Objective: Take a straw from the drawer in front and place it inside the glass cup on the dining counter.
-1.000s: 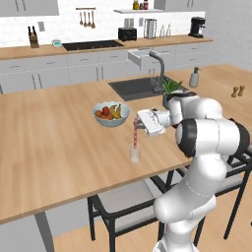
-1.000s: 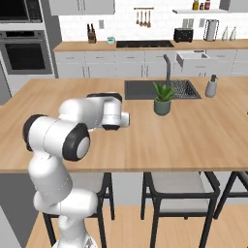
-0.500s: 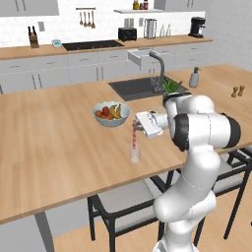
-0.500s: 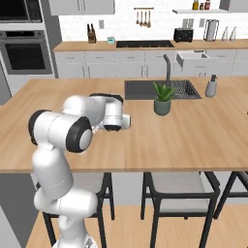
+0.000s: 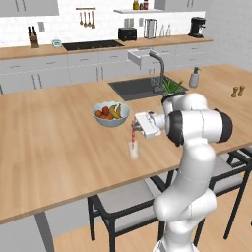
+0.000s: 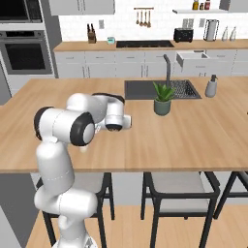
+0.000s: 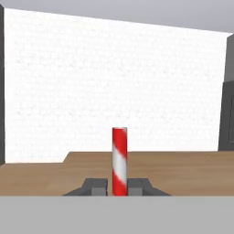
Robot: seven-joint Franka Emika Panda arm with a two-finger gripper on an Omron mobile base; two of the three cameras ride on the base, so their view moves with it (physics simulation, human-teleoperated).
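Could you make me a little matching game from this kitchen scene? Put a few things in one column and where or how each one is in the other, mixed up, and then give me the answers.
Things:
1. straw
2. glass cup
3. fruit bowl
4. potted plant

Place or state:
A. beside the dark sink on the dining counter
B. pinched upright in the shut gripper
C. standing on the wood top directly below the straw
D. on the counter just behind the glass cup, holding bananas and red fruit

Pairs: 1-B, 2-C, 3-D, 4-A
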